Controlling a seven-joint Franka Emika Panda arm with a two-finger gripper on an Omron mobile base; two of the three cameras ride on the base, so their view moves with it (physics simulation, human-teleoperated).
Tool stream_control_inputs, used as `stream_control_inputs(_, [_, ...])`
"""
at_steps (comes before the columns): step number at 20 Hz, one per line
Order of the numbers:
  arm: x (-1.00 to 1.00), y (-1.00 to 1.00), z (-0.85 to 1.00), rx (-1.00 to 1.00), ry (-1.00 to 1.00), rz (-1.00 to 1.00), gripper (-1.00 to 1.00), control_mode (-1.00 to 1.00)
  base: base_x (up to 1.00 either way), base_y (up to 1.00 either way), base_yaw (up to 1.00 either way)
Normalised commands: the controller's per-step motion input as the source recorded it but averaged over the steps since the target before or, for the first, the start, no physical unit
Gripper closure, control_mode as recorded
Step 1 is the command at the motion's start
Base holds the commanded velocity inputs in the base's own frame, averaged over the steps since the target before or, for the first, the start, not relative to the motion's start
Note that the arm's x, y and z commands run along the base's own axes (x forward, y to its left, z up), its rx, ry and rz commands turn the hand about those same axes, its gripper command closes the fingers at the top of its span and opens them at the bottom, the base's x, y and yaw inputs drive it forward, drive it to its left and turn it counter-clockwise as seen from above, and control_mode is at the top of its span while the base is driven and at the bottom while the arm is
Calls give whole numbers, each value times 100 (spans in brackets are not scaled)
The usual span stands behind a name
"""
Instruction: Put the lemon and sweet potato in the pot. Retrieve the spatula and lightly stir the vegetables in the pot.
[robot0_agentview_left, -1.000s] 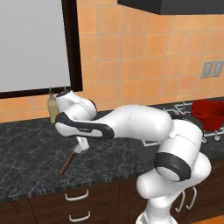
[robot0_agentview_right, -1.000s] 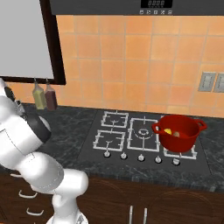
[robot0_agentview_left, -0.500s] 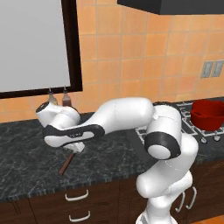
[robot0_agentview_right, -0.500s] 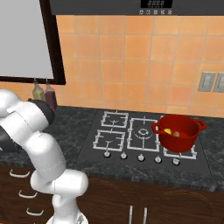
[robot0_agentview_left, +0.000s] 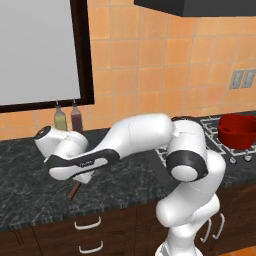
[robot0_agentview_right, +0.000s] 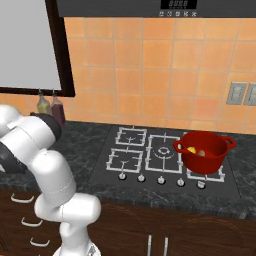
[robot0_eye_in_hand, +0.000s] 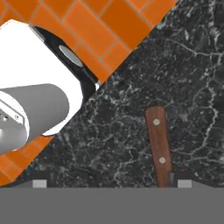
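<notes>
Hand view: spatula on counter

Dark speckled stone counter runs beneath the orange tiled wall, and a black 5-burner gas hob is set into it. Left of the hob, the brown wooden-handled spatula lies flat; 2 glass bottles stand at the wall.

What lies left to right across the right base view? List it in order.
Robot arm → two bottles by the wall → stove → red pot holding the lemon and sweet potato → wall outlets.
</notes>
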Motion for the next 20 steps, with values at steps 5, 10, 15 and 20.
stream_control_inputs(5, [-8,10,-52,2,-23,0,-100,-100,0,0,0])
stream_control_inputs(10, [0,36,-19,-2,-31,1,-100,-100,0,0,0])
stream_control_inputs(15, [0,37,0,-11,-20,-3,-100,-100,0,0,0])
stream_control_inputs(20, [0,36,-2,-18,-10,-2,-100,-100,0,0,0])
